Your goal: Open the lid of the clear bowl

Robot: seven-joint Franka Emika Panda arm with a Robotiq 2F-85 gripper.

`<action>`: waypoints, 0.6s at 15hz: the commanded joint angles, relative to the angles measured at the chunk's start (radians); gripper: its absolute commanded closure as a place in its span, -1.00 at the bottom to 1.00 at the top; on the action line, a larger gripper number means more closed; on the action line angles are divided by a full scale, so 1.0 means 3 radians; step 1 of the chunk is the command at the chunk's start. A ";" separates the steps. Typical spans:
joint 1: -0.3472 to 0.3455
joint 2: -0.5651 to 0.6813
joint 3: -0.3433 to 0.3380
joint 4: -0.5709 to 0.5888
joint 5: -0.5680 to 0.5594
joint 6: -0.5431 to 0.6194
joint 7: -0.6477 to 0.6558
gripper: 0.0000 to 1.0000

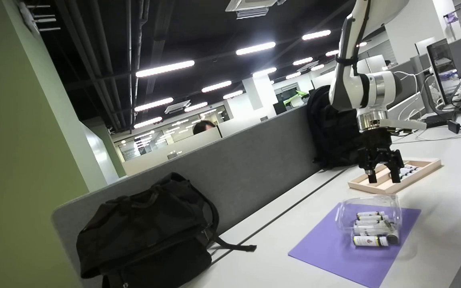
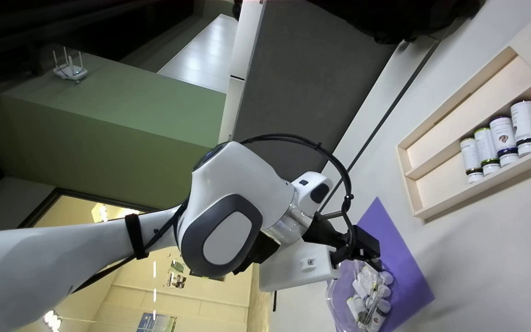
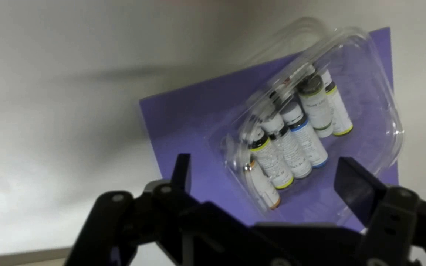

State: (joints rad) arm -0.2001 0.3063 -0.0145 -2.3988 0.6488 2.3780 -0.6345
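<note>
The clear bowl [image 1: 344, 226] sits on the purple mat [image 1: 318, 248] with several white-labelled vials [image 1: 368, 241] showing through it. It also shows in the wrist view [image 3: 397, 135] and in an exterior view [image 2: 334, 302]. The lid [image 3: 364, 70] is transparent and appears to lie over the bowl; I cannot tell its edges from the bowl's. My gripper [image 1: 383, 179] is open and empty, pointing down above the bowl. In the wrist view my gripper [image 3: 268, 177] has one finger over the mat and the other over the bowl's near edge. The fingertips look apart from the plastic.
A wooden tray [image 2: 431, 184] with several vials stands on the table beyond the mat. A black backpack [image 1: 146, 236] lies against the grey partition [image 1: 262, 160], and another black bag [image 1: 330, 124] stands behind the arm. A monitor [image 1: 442, 68] and cables are farther along the table.
</note>
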 commanded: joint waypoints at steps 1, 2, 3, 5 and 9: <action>-0.0177 0.0102 0.0042 0.0175 -0.0016 -0.0421 -0.0548 -1.00; -0.0183 0.0127 0.0015 0.0202 -0.0053 -0.0514 -0.0610 -1.00; -0.0179 0.0151 -0.0014 0.0228 -0.0093 -0.0574 -0.0613 -1.00; -0.0192 0.0207 -0.0046 0.0268 -0.0073 -0.0531 -0.0665 -1.00; -0.0220 0.0343 -0.0024 0.0364 0.0021 -0.0356 -0.0797 -1.00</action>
State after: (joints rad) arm -0.2552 0.3734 -0.0252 -2.3323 0.6461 2.2653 -0.8497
